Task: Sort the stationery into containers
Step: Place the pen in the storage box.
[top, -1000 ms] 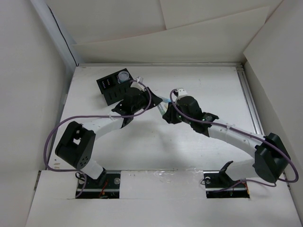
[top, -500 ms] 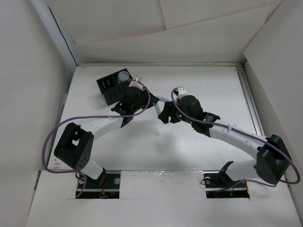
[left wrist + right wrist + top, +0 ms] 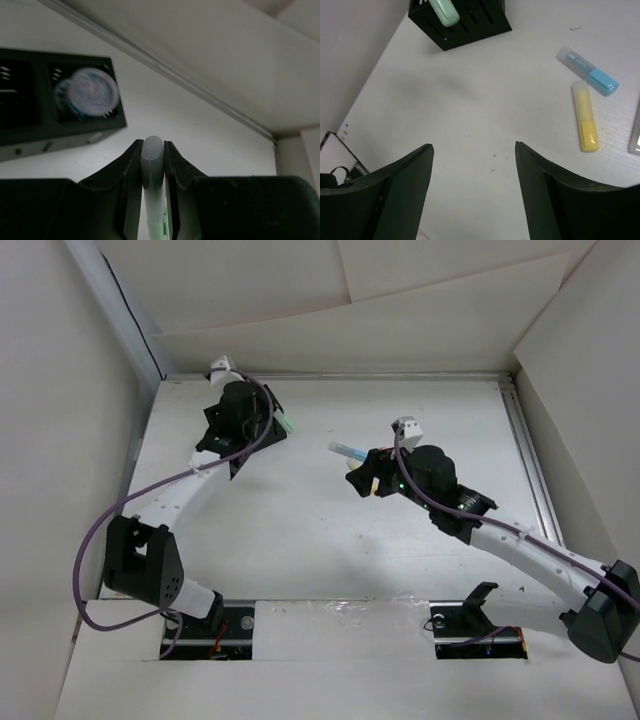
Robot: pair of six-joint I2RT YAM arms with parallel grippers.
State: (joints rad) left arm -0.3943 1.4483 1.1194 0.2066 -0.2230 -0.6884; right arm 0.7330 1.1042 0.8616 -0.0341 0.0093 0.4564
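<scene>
Green marker (image 3: 287, 424) is clamped tight in the left gripper (image 3: 152, 146), just off the corner of the black organizer (image 3: 30, 130), where the round white cylinder (image 3: 91, 91) already sits in one slot. I'd center the marker over a free slot and release low so it doesn't bounce off the rim. Right gripper (image 3: 474, 147) hangs with jaws apart, empty, near the blue marker (image 3: 590, 71) and yellow marker (image 3: 585, 117) on the table.

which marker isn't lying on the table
The pale green plastic marker, gripped by the left end effector; the light blue marker and yellow marker lie on the table.
</scene>
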